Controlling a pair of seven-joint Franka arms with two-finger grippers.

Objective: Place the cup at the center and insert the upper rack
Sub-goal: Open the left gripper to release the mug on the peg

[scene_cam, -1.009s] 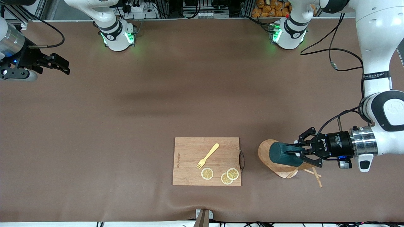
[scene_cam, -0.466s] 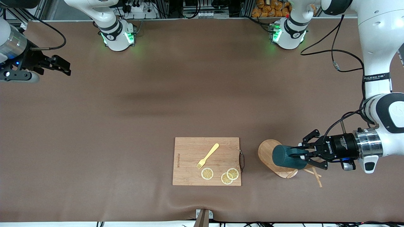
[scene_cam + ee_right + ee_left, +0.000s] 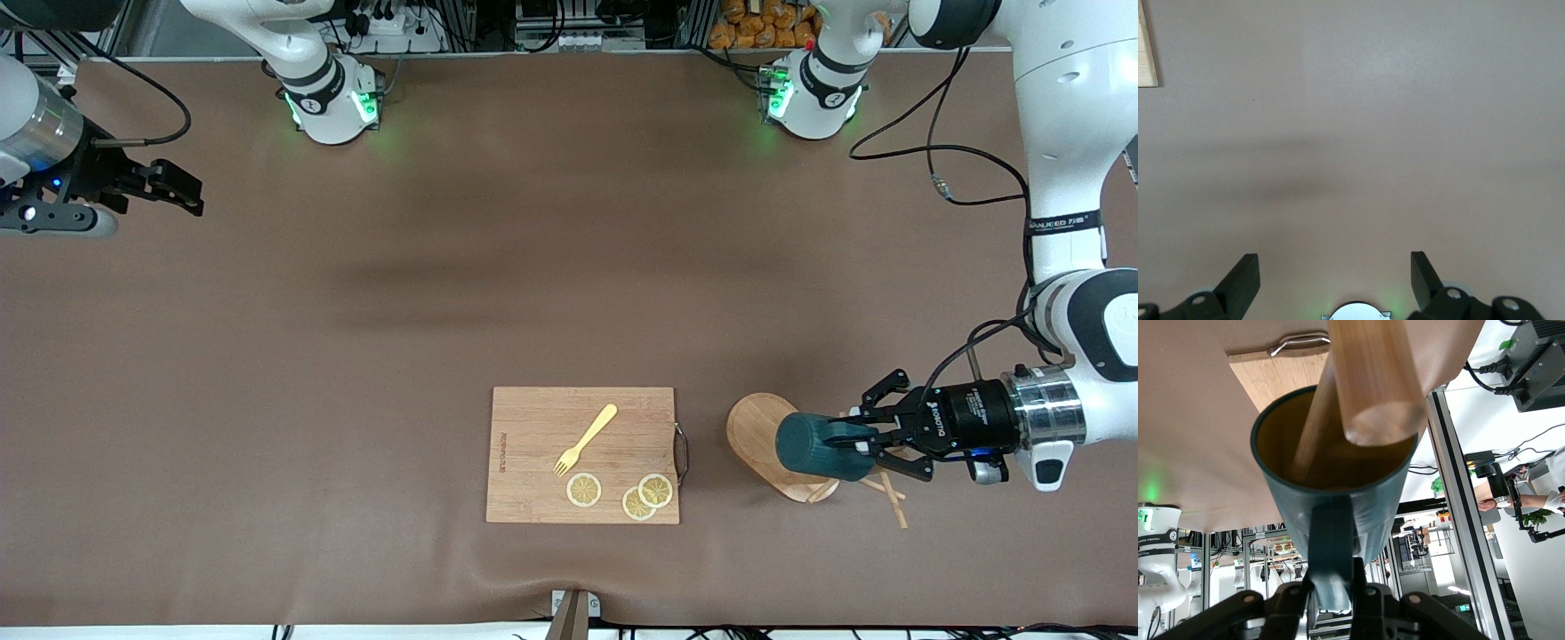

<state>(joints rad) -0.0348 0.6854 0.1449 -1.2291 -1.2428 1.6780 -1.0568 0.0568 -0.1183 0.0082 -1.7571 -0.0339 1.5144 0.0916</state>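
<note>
The dark teal cup (image 3: 813, 446) lies sideways over the light wooden upper rack (image 3: 756, 427), whose oval base rests on the table beside the cutting board, toward the left arm's end. My left gripper (image 3: 849, 437) is shut on the cup's handle. In the left wrist view the cup (image 3: 1338, 500) shows its mustard inside; a thin peg runs into it and the thick post's end (image 3: 1371, 380) sits at its mouth. My left gripper (image 3: 1335, 587) pinches the handle there. My right gripper (image 3: 173, 187) hangs open and empty over the right arm's end of the table and also shows in the right wrist view (image 3: 1335, 277).
A rectangular wooden cutting board (image 3: 533, 462) lies near the front edge with a yellow fork (image 3: 587, 438) and lemon slices (image 3: 584, 490) on it. Thin pegs (image 3: 889, 498) of the rack stick out below the left gripper. The board's corner shows in the right wrist view (image 3: 1146, 47).
My left gripper has drawn back toward the left arm's end of the table with the cup in it, sliding the cup away from the rack's base. The right gripper has shifted slightly.
</note>
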